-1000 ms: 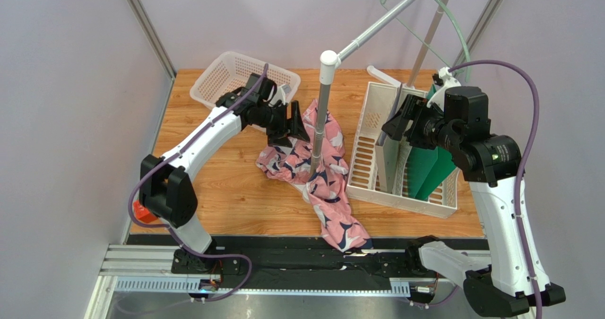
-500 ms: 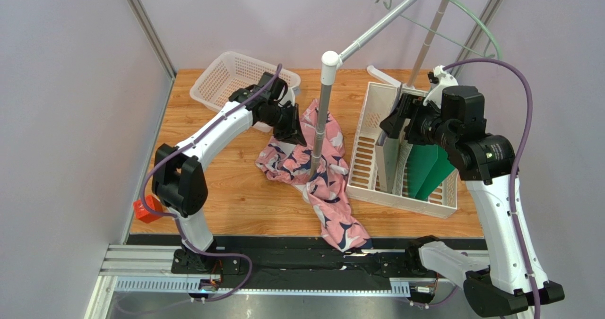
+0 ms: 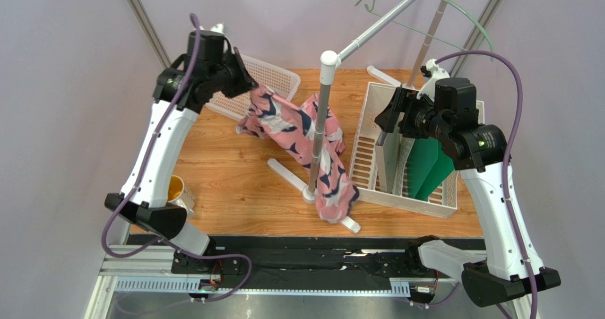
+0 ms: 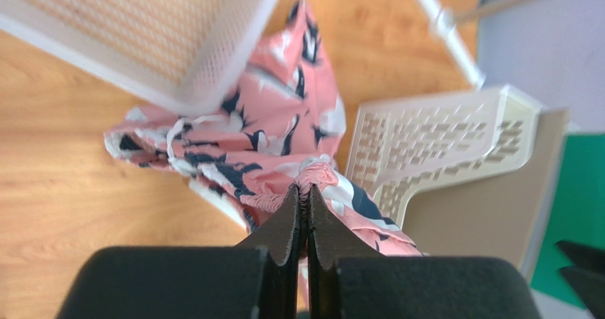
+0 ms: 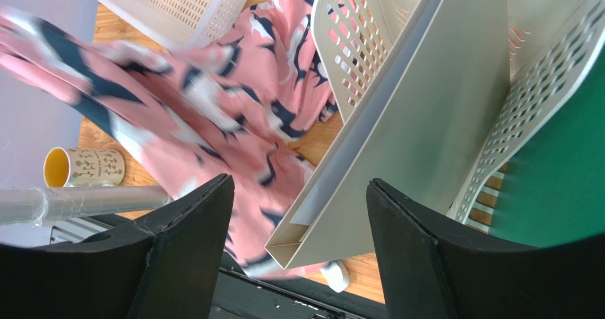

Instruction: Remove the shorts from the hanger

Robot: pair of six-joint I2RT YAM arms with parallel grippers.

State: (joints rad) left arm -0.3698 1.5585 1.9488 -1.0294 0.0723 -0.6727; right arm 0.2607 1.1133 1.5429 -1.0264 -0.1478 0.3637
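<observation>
- Hiding part of the shorts [image 3: 298, 131], the rack's grey upright pole [image 3: 321, 127] crosses in front of the fabric in the top view. The right wrist view shows only the lifted part of the cloth as a blur.
- The hanger [image 3: 472, 18] is a thin mint arc at the far right, high on the rack and crossed by its bars. It is well apart from the shorts, and how its hook sits is hard to make out.
- The shorts' long axis slants from the far left, beside the white mesh basket [image 3: 273, 74], down towards the near middle. The lower end hangs by the rack's foot, over the desk [image 3: 227, 170].
- The left arm stands tall, elbow high. The left gripper [image 4: 305, 191] is pinched closed on a bunched fold at the shorts' upper end.
- The right arm reaches forward with its wrist bent over the white file tray [image 3: 369, 156]. The right gripper [image 5: 300, 184] has its jaws wide apart and grips nothing.
- A mug [image 3: 176, 190] is half hidden behind the left arm.
</observation>
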